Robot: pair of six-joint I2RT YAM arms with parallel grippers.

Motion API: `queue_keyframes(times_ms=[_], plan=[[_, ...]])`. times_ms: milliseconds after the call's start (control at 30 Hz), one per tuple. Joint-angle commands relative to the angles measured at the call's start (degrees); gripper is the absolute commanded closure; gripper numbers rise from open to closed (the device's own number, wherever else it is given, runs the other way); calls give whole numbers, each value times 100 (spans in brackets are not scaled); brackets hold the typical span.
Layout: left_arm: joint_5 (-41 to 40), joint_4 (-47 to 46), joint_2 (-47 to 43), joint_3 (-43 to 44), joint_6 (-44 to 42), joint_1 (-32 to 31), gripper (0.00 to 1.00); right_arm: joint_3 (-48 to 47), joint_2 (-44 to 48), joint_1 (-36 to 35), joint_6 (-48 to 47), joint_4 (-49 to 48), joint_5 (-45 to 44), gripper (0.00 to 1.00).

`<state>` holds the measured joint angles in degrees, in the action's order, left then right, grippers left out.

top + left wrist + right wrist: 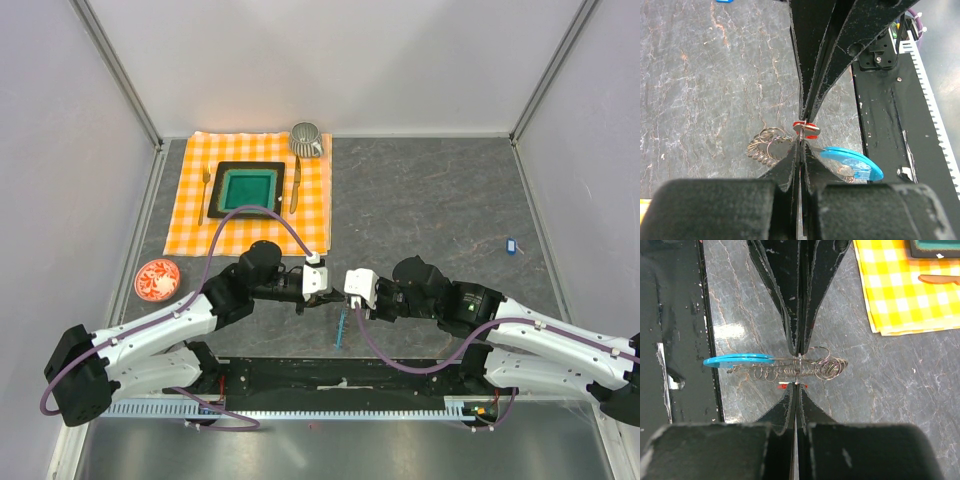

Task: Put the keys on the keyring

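Your right gripper clamps the red key (811,131), your left gripper clamps the keyring (822,369) — tug either way and its floppy wire could slip free.

my arms (150,335): white shells, black joints | my cables (262,214): purple, looping off both wrists | my fingers (790,169): black tapered wedges, rough edges

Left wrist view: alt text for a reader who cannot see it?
The shut left end effector, seemingly gripping a dark wire-coil keyring with light-blue strip, meets the shut right end effector tip to tip at a tiny red-tagged key.
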<state>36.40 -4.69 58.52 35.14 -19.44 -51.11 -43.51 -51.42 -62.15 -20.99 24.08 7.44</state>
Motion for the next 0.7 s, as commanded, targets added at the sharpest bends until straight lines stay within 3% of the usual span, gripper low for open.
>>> queue_keyframes(times_ms=[0, 667], plan=[[376, -340, 28, 169, 125, 14, 98, 26, 88, -43, 43, -342, -94, 100], [816, -234, 212, 257, 134, 14, 98, 26, 123, -34, -203, -474, 372, 100]])
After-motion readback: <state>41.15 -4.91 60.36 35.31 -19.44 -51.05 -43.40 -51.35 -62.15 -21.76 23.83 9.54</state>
